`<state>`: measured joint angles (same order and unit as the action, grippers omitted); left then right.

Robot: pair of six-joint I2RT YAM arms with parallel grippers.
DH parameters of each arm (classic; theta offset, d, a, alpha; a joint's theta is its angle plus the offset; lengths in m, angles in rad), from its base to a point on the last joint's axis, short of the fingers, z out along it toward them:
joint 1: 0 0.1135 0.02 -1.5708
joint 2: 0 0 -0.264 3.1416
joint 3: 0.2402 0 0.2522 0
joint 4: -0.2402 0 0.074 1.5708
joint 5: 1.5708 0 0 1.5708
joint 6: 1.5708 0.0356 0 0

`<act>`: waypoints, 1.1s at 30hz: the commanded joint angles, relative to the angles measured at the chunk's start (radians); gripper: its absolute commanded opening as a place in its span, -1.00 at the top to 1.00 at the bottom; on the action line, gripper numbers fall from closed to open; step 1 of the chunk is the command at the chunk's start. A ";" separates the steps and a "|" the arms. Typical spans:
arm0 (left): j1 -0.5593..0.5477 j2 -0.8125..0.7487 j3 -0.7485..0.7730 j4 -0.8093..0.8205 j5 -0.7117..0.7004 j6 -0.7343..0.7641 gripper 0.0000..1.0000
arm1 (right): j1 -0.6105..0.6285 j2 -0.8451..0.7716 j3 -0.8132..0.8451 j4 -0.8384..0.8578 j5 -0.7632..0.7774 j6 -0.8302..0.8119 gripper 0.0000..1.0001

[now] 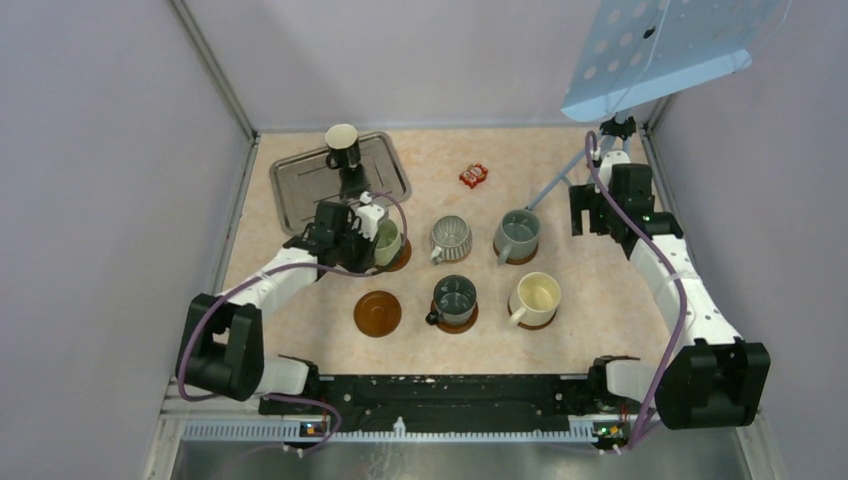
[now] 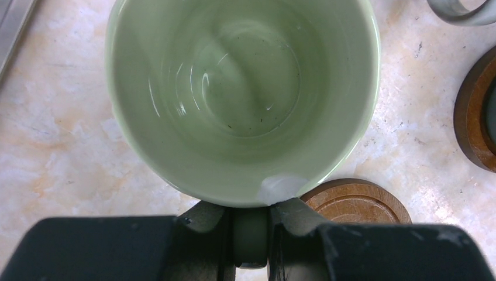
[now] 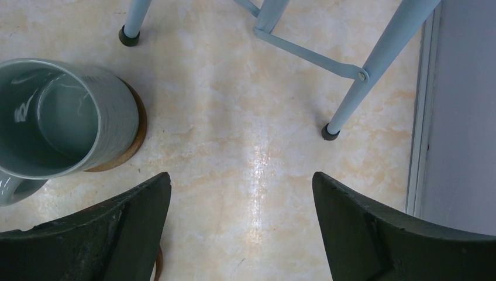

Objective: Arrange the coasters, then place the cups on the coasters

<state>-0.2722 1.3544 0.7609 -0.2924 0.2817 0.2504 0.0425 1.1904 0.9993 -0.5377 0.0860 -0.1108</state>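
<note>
My left gripper (image 1: 372, 236) (image 2: 251, 212) is shut on the handle of the pale green cup (image 1: 387, 243) (image 2: 243, 96). Part of a dark coaster (image 1: 402, 260) (image 2: 357, 202) shows under this cup; I cannot tell whether they touch. The grey-blue cup (image 1: 517, 236) (image 3: 52, 117), the dark grey-green cup (image 1: 455, 298) and the cream cup (image 1: 536, 297) each stand on a coaster. The ribbed grey cup (image 1: 450, 238) stands mid-table. One bare coaster (image 1: 377, 313) lies front left. The black cup (image 1: 342, 146) stands on the tray (image 1: 300, 185). My right gripper (image 1: 590, 212) (image 3: 241, 193) hangs open and holds nothing, right of the grey-blue cup.
A small red packet (image 1: 473, 175) lies at the back centre. A light blue stand (image 1: 665, 50) rises at the back right, its legs (image 3: 374, 64) on the table ahead of my right gripper. Walls close in both sides.
</note>
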 commanded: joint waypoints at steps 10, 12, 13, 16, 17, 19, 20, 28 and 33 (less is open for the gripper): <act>-0.019 0.040 0.003 0.124 -0.050 -0.033 0.99 | -0.006 -0.012 0.000 0.034 0.008 0.016 -0.79; -0.023 0.044 0.007 0.127 -0.047 -0.035 0.99 | -0.006 -0.013 0.000 0.032 0.008 0.016 -0.79; -0.027 0.044 0.008 0.128 -0.047 -0.034 0.99 | -0.005 -0.013 0.000 0.031 0.009 0.016 -0.79; -0.033 0.039 0.005 0.123 -0.043 -0.034 0.99 | -0.006 -0.018 -0.002 0.030 0.011 0.014 -0.79; -0.034 0.036 0.003 0.120 -0.042 -0.033 0.99 | -0.005 -0.018 -0.002 0.029 0.012 0.013 -0.79; -0.035 0.028 -0.002 0.115 -0.042 -0.028 0.98 | -0.005 -0.021 -0.005 0.029 0.015 0.013 -0.79; -0.036 0.022 -0.005 0.111 -0.043 -0.025 0.97 | -0.005 -0.021 -0.004 0.029 0.015 0.013 -0.79; -0.039 0.004 -0.007 0.054 -0.024 -0.011 0.27 | -0.006 -0.028 -0.015 0.032 0.010 0.017 -0.79; -0.040 -0.015 0.004 0.004 -0.012 0.005 -0.04 | -0.005 -0.030 -0.019 0.036 0.011 0.017 -0.79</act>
<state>-0.3073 1.3846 0.7506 -0.2592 0.2417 0.2394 0.0425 1.1904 0.9825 -0.5320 0.0891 -0.1078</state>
